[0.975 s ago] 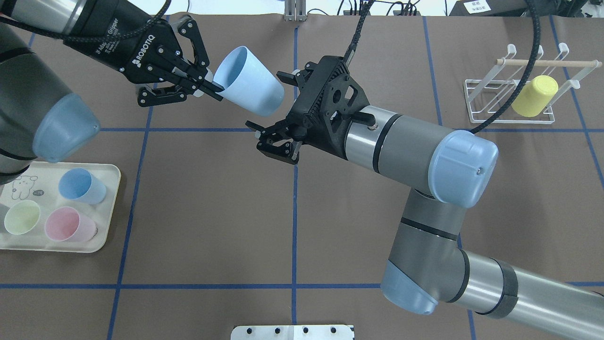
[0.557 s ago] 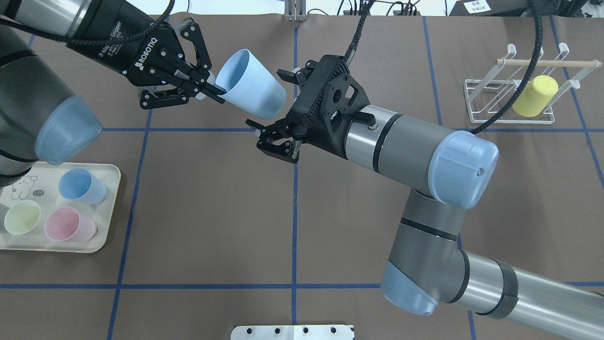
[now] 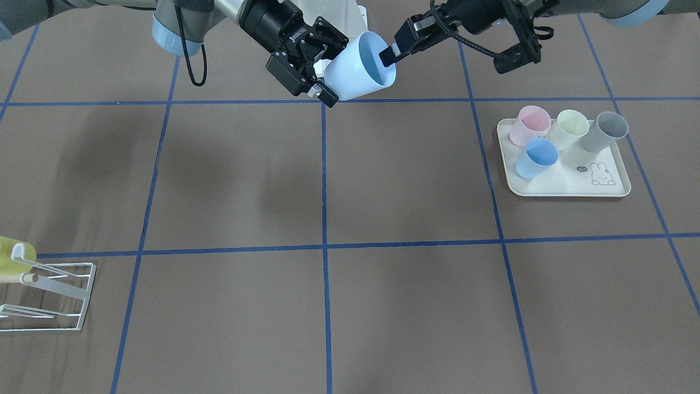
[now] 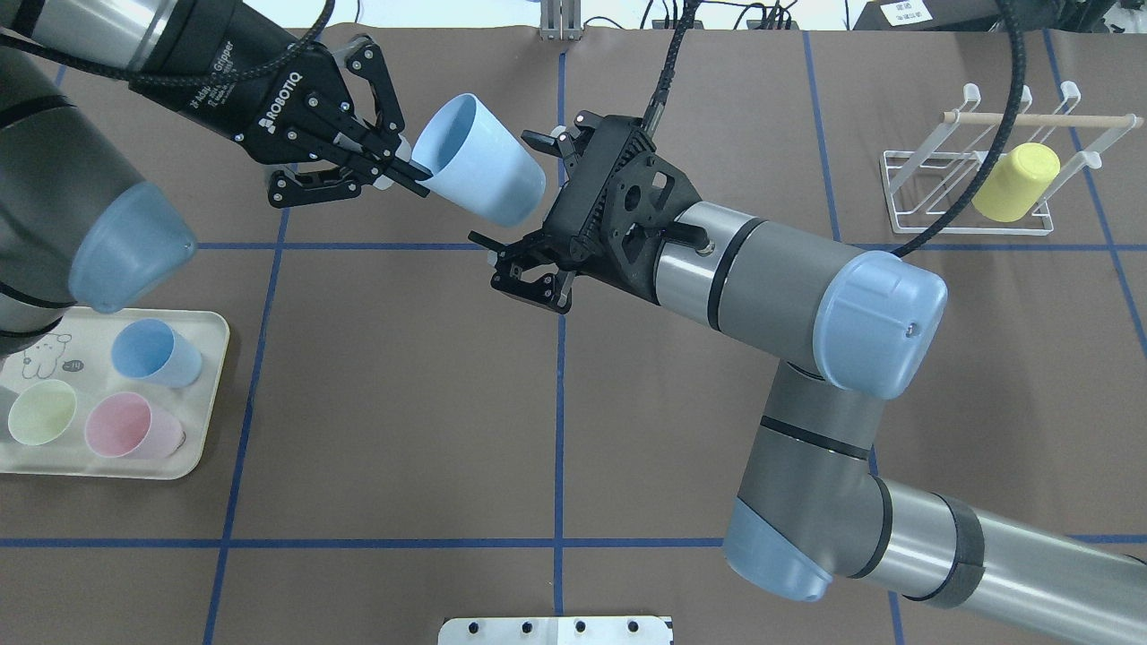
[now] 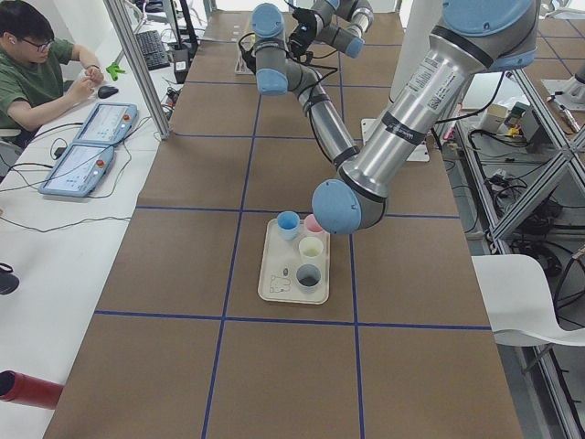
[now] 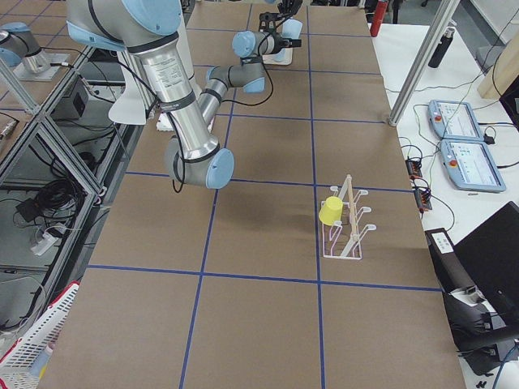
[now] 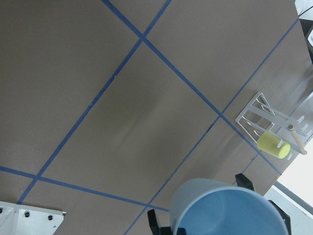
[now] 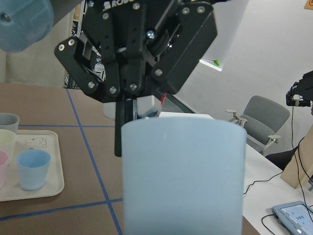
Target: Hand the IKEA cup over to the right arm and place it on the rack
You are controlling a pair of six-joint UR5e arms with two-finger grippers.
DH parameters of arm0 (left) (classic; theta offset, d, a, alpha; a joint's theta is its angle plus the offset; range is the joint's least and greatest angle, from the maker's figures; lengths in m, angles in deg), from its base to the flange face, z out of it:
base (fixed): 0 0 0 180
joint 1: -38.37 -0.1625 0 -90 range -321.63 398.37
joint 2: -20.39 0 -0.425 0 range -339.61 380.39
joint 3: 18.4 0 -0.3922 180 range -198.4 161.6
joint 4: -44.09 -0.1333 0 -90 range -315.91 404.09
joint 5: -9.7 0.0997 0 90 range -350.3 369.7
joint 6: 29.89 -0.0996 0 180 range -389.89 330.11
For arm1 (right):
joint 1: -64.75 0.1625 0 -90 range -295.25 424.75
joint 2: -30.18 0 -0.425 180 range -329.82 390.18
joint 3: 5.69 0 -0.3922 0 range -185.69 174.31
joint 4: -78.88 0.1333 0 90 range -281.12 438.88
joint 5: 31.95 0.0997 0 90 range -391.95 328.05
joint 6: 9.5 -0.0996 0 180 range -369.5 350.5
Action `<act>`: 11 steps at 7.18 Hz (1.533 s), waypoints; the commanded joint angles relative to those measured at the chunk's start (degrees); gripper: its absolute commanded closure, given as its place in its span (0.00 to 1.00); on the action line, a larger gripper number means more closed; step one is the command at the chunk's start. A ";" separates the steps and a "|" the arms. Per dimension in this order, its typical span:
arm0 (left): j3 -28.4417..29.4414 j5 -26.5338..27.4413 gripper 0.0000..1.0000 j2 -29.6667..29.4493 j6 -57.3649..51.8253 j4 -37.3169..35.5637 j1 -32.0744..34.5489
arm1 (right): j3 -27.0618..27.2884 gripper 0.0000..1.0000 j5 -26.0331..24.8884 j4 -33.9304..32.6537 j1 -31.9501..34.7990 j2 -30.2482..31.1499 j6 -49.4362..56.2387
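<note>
Cup (image 4: 475,161): pale blue, in the air over the far middle of the table. It lies nearly on its side, mouth toward the left arm.

Left gripper (image 4: 408,167): clenched on the rim, one finger inside the cup.

Right gripper (image 4: 504,190): released, jaws spread either side of the cup's base end. No contact evident.

Step in hand, as I read it: the hand-over.
- Right jaws should close squarely on the wall near the base, well clear of the left fingers.
- Left lets go only once that hold is firm, then backs straight off the rim.

Rack (image 4: 941,179): far right, one yellow cup (image 4: 1015,184) on it.
</note>
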 commanded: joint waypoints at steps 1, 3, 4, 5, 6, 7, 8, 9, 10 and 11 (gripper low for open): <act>0.09 0.00 1.00 -0.23 0.08 0.00 -0.09 | -0.05 0.10 -0.24 0.00 -0.09 0.09 0.38; 0.09 0.09 1.00 -0.23 0.08 0.00 -0.35 | -0.05 0.23 -0.50 0.00 -0.09 0.09 0.30; 0.00 0.09 1.00 -0.32 0.00 0.09 -0.53 | -0.05 0.29 -0.94 0.00 0.00 0.09 0.38; 0.00 0.09 1.00 -0.32 0.00 0.09 -0.79 | 0.03 0.29 -1.73 0.00 0.00 0.09 0.47; 0.00 0.18 1.00 -0.32 -0.09 0.09 -0.97 | 0.03 0.28 -1.82 0.00 -0.08 0.09 0.82; 0.00 0.18 1.00 -0.32 0.00 0.09 -0.97 | -0.05 0.28 -1.74 -0.09 -0.09 0.18 0.82; 0.09 0.27 1.00 -0.32 0.00 0.09 -0.97 | -0.05 0.26 -1.74 -0.09 -0.09 0.18 0.82; 0.09 0.27 1.00 -0.32 0.00 0.09 -0.97 | 0.03 0.22 -1.74 0.00 -0.09 0.18 0.82; 0.09 0.35 1.00 -0.32 0.00 0.09 -0.97 | 0.03 0.23 -1.82 -0.09 -0.17 0.18 0.82; 0.09 0.27 1.00 -0.41 0.00 0.09 -0.97 | -0.05 0.26 -2.00 -0.09 -0.17 0.35 0.82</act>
